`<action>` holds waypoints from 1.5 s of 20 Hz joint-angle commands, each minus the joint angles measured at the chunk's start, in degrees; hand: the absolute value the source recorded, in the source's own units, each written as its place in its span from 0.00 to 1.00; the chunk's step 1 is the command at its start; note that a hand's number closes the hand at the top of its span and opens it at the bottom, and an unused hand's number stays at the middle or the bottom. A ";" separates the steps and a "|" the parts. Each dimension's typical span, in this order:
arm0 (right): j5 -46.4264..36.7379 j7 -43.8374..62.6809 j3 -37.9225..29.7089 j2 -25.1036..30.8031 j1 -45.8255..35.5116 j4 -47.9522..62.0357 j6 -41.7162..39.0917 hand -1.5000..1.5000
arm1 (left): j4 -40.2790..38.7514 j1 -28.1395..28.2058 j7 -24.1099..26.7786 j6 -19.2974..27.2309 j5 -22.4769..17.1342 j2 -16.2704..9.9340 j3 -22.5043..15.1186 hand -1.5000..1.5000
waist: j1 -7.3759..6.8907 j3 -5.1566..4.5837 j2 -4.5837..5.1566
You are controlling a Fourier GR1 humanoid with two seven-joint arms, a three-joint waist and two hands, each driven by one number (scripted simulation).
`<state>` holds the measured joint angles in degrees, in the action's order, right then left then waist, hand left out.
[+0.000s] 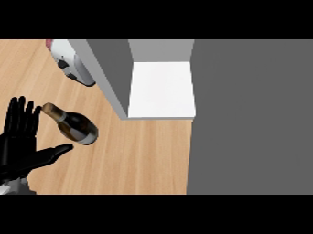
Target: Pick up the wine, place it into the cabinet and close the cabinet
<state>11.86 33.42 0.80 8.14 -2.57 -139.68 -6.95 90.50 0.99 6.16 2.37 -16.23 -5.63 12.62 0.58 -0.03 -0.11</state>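
While the left hand (17,146) rests open-fingered, the wine (75,125) beside it shows no readable label.

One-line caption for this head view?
Open left hand beside the upright wine bottle on the wooden counter, before the open cabinet.

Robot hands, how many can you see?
1. The left hand is at the lower left, open, fingers up, beside the wine bottle on the wooden counter. The right hand is not in view.
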 commanded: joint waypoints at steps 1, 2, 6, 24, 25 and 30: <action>5.03 3.78 -1.68 0.63 -0.23 -7.16 0.29 0.00 | -6.39 -1.40 3.88 -0.84 1.00 0.36 0.26 0.00 | -0.24 0.00 0.07; 4.55 3.32 -0.74 -0.19 0.92 -8.56 0.57 0.00 | -11.48 -4.77 5.29 -3.18 -0.58 -1.51 2.06 0.00 | 0.15 -0.02 0.09; 6.63 8.84 -2.42 1.12 -0.28 -12.93 2.43 0.00 | -10.82 -1.67 6.92 -5.08 0.22 -1.50 0.91 0.00 | 0.18 -0.02 -0.06; 6.96 8.79 -3.50 0.62 -5.43 -8.15 2.29 0.00 | -26.13 -8.16 15.00 -6.80 0.23 -0.89 2.06 0.00 | -0.18 0.01 0.03; 2.89 5.00 0.33 -2.03 -0.99 -8.86 1.70 0.00 | -32.12 -12.10 16.96 -8.60 0.04 -2.54 3.22 0.00 | 0.25 -0.01 0.10; 6.50 6.48 -2.21 -0.20 0.43 -10.89 0.32 0.00 | -36.86 -11.37 22.62 -8.88 1.98 -1.89 2.77 0.00 | 0.47 -0.01 0.08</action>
<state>11.40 36.67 0.70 7.47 -6.51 -139.58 -6.25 60.04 -8.34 24.17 -5.63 -15.27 -6.91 14.69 0.61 -0.03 -0.06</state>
